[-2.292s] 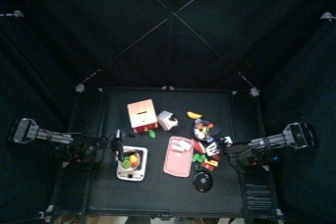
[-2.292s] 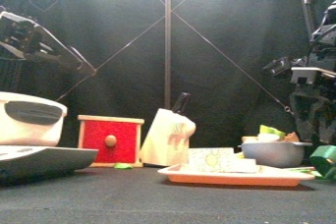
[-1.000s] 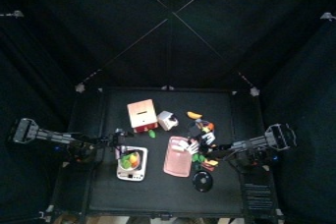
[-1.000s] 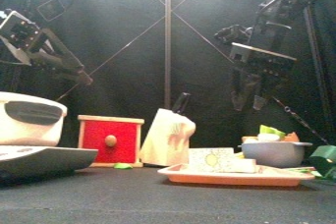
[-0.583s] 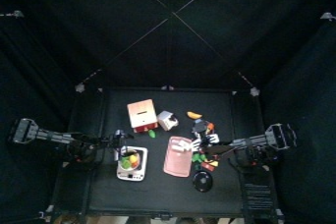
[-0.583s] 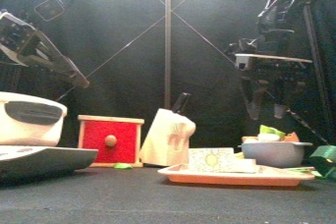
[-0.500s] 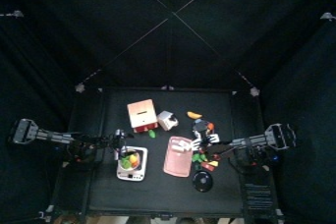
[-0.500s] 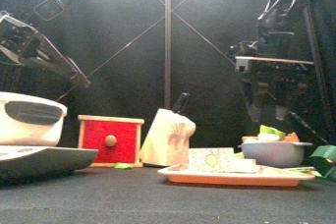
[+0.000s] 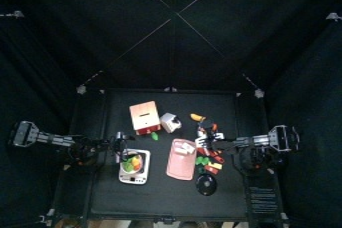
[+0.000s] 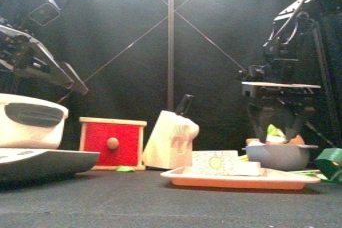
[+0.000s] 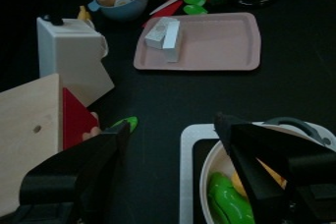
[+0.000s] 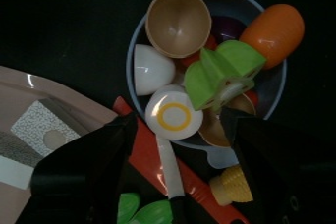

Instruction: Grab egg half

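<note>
Right gripper (image 12: 168,184) has swung in over the bowl (image 12: 141,66); jaws spread wide, empty. Black table (image 9: 100,112), left to right: pot (image 9: 132,165), left gripper (image 11: 171,184) over it, jaws apart; red box (image 9: 144,116); pink tray (image 9: 181,160); bowl holding egg half (image 12: 174,116). Black curtains around.

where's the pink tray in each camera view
Top view: pink tray, just right of the table's middle, about midway front to back.
Front view: low and right of centre, seen edge-on, holding a pale block.
Left wrist view: upper middle, flat, with a pale block on it.
Right wrist view: only a corner, at the left edge.
Shared landmark: the grey bowl of toy food next to the tray.
</note>
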